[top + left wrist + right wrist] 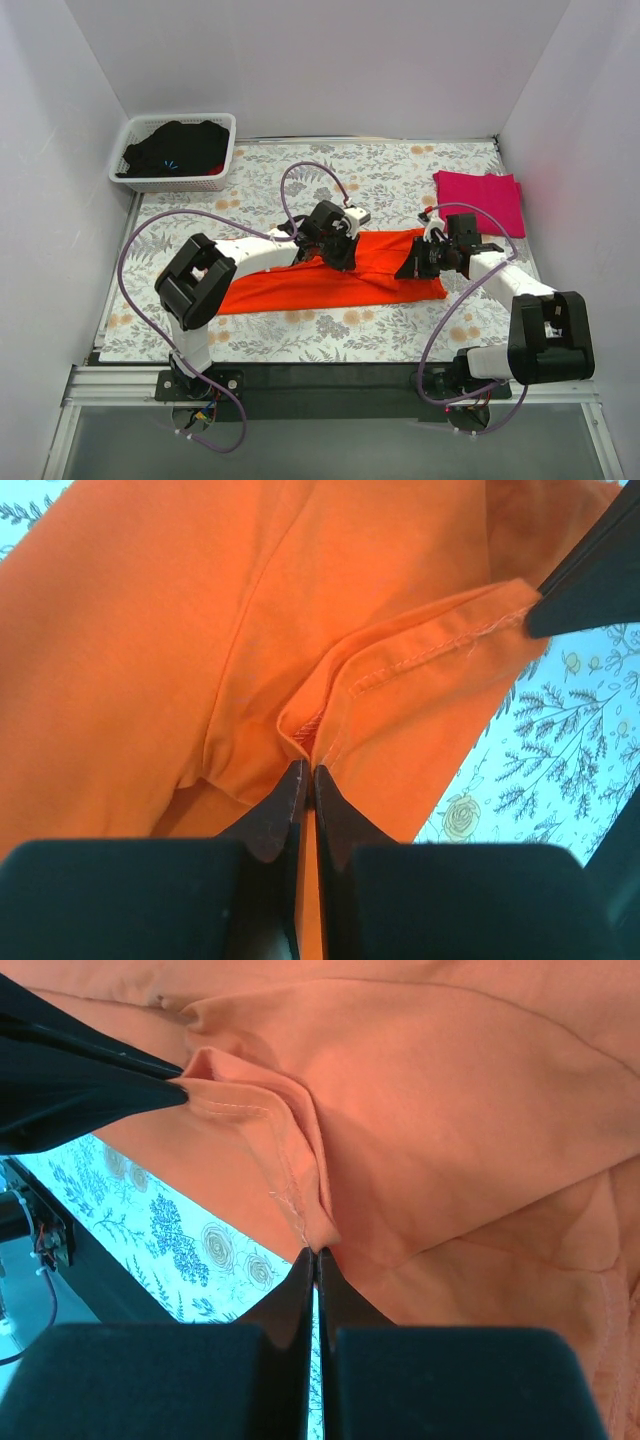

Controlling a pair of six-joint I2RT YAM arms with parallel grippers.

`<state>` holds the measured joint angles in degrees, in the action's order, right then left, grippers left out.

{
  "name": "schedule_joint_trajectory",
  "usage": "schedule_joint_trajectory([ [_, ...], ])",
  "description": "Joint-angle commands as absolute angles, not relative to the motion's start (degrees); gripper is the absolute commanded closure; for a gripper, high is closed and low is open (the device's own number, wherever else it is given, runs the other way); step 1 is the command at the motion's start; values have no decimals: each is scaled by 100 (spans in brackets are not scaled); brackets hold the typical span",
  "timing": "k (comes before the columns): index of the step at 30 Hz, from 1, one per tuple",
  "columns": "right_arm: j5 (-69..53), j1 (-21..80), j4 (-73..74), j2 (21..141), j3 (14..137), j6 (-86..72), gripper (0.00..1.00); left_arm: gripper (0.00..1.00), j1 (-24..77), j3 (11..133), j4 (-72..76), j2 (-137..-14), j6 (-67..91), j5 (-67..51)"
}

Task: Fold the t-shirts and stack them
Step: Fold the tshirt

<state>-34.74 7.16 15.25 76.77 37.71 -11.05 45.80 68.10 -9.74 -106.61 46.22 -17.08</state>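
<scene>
The orange t-shirt (290, 288) was pinched at its hem by the left gripper (308, 772) and the right gripper (317, 1253), both sets of fingers clamped on cloth. The pink t-shirt (482, 200) was laid beyond its right end.

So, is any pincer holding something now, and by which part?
Both hold the orange t-shirt: the left pincer is shut on a bunched fold at its stitched hem, the right pincer on the same hemmed edge.

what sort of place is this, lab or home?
Probably a lab test cell, not a home: plain white panel walls box in a floral-covered table, and the left arm and right arm are mounted on a metal frame.
</scene>
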Motion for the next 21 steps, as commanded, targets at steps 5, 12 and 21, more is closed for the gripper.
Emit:
schedule_joint_trajectory([
  [5, -3515, 729, 1828, 7199, 3929, -976, 99, 98, 4605, 6443, -888, -10160, 4588, -1889],
  [12, -3621, 852, 2135, 6952, 4113, -984, 99, 98, 4605, 6214, -870, -9958, 4465, -1618],
  [21, -3437, 1467, 2250, 6926, 4078, -1520, 99, 98, 4605, 6126, -879, -9844, 4324, -1503],
])
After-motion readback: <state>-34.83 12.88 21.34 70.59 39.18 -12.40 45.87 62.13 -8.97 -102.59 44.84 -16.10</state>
